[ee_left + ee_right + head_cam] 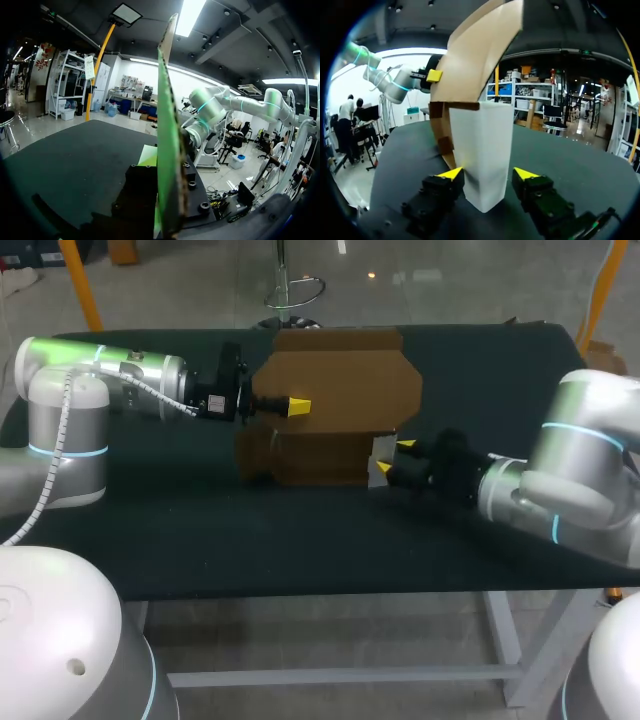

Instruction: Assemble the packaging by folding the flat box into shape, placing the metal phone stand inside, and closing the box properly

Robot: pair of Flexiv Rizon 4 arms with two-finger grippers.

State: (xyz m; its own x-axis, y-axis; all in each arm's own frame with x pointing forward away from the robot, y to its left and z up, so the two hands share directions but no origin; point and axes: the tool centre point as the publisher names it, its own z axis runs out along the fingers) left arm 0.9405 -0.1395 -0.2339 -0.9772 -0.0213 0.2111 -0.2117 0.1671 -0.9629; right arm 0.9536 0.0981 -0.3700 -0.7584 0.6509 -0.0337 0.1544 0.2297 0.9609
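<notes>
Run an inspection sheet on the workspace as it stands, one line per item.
Surface: dark table, box near its middle.
Job's things: cardboard box partly folded, upper panel raised, pale end flap sticking out; phone stand not seen in any view.
Clutter: nothing seen.
Grippers: left claw shut on the upper panel; right claw open, the pale end flap between its fingers.
Cables: white coiled cable along the left arm.
Surroundings: lab floor, stool, shelves, workbenches and people beyond the table.

Dim overhead light, dark table (300, 540), faint shadows
</notes>
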